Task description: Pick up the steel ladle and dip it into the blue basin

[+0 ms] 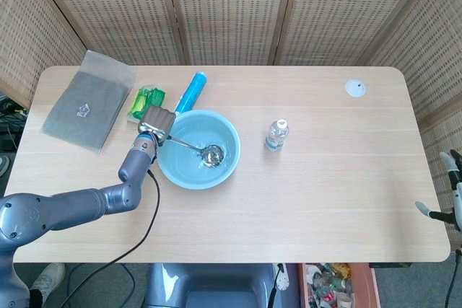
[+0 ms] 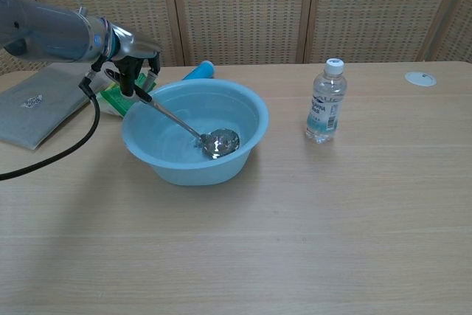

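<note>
The left hand (image 1: pixel 157 122) sat left of centre in the head view, just off the left rim of the blue basin (image 1: pixel 224 176), and clasped the handle of the steel ladle (image 1: pixel 193 147). In the chest view the same hand (image 2: pixel 131 60) showed at the upper left, fingers curled down around the handle's top end. The ladle (image 2: pixel 188 126) slanted down to the right from that grip, and its bowl lay low inside the basin (image 2: pixel 184 171), near the bottom on the right-hand side.

The right hand (image 1: pixel 451 196) showed only as a sliver at the right edge of the head view, below the table's (image 1: pixel 325 200) corner; it was open and empty.

A clear water bottle (image 2: pixel 324 102) stood upright on the table to the right of the basin, apart from it. Behind the basin lay a blue tube (image 1: pixel 189 92), and just left of it a green packet (image 1: pixel 146 100). A grey pouch (image 1: pixel 86 99) lay flat in the upper left of the head view. A small white disc (image 1: pixel 354 89) rested near the table's upper right corner.
</note>
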`<state>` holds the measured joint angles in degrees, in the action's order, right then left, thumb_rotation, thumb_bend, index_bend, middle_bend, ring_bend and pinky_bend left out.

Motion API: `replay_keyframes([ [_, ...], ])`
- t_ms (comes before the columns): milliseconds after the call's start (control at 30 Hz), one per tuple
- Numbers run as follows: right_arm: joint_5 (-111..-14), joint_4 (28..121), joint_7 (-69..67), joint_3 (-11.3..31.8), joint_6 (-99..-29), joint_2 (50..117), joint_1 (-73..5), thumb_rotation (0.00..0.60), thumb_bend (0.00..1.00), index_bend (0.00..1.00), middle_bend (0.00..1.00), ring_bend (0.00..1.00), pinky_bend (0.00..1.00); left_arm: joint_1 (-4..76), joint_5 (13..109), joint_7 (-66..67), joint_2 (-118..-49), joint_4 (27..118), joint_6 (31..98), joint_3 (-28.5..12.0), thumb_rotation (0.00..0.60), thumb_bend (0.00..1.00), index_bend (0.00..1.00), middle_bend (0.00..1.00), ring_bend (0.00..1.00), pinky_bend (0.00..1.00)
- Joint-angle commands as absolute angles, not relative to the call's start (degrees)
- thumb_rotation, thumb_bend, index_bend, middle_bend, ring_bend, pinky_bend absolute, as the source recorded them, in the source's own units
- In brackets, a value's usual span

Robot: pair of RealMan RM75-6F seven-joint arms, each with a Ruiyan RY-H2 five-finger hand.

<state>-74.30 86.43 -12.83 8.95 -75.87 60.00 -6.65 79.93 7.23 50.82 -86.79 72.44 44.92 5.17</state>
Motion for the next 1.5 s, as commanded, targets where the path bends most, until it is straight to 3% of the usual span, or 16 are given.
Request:
replay_keyframes([
  [33, -74.2, 86.4, -13.1, 9.0, -75.7, 59.9, -6.6, 0.600, 0.00, 0.00, 0.00, 0.00, 0.00, 80.7, 7.0, 53.5, -87.6, 73.3, 46.7, 5.4, 0.600, 0.52, 0.90, 0.98, 0.99, 1.00],
  [333, -74.2, 86.4, -13.5, 9.0, -75.6, 59.8, -6.6, 0.600, 0.00, 0.00, 0.00, 0.00, 0.00, 81.4, 3.8, 57.6, -88.1, 75.1, 49.2, 3.4, 0.600, 0.52, 0.90, 0.98, 0.99, 1.00],
  [667, -73.8, 86.0, -12.8, 8.9, -74.7, 60.1, -6.9, 0.600, 0.00, 0.00, 0.00, 0.00, 0.00, 81.0, -3.6, 55.9, -80.5, 81.4, 44.8, -0.6, 0.600, 0.54, 0.91, 0.98, 0.99, 1.00],
  [1500, -72.6, 86.3, -9.9, 9.0, -74.3, 61.0, -7.2, 0.600, 0.00, 0.00, 0.00, 0.00, 0.00, 82.6, -6.1, 48.7, -68.3, 88.6, 37.8, -0.6, 0.600, 0.54, 0.91, 0.98, 0.99, 1.00],
])
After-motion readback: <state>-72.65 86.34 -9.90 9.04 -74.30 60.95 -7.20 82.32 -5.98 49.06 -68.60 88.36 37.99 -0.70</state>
